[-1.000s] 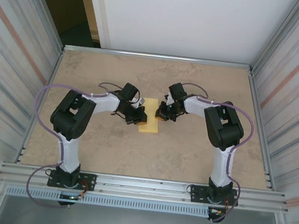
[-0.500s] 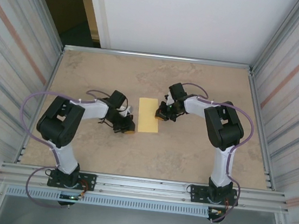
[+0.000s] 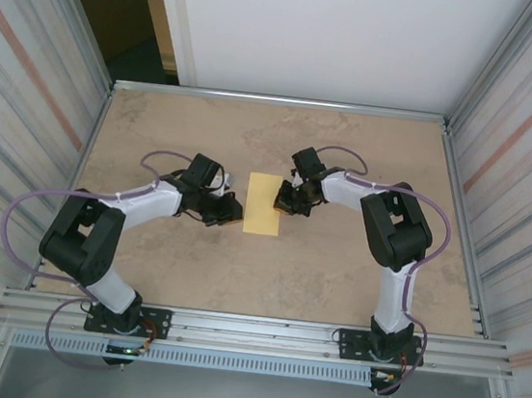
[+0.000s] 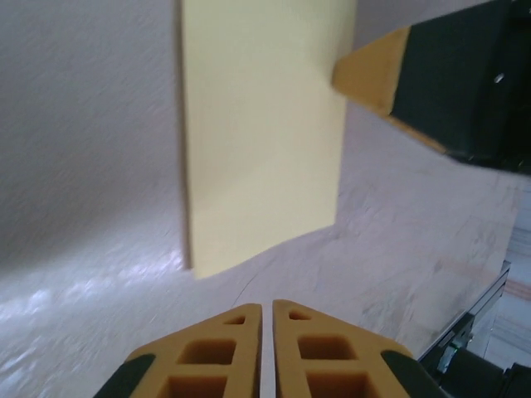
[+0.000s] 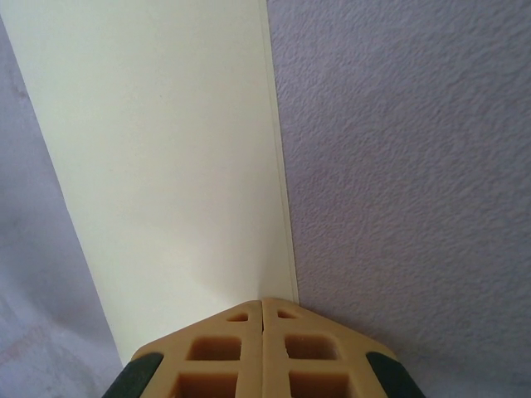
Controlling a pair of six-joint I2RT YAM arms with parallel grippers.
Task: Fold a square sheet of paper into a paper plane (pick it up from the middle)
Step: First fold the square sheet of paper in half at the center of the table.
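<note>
Both jaws pressed together: left gripper [image 4: 267, 305] empty, right gripper [image 5: 263, 300] at edge of paper [image 5: 166, 166].

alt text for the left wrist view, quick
A yellow paper rectangle lies flat on the grey table, just ahead of the shut left end effector. The right end effector has its tip at the paper's right edge.

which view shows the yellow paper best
Top external: the whole yellow paper is in frame, a plain rectangle. Left wrist cuts off its far end; right wrist shows both long edges close, the ends out of view.
</note>
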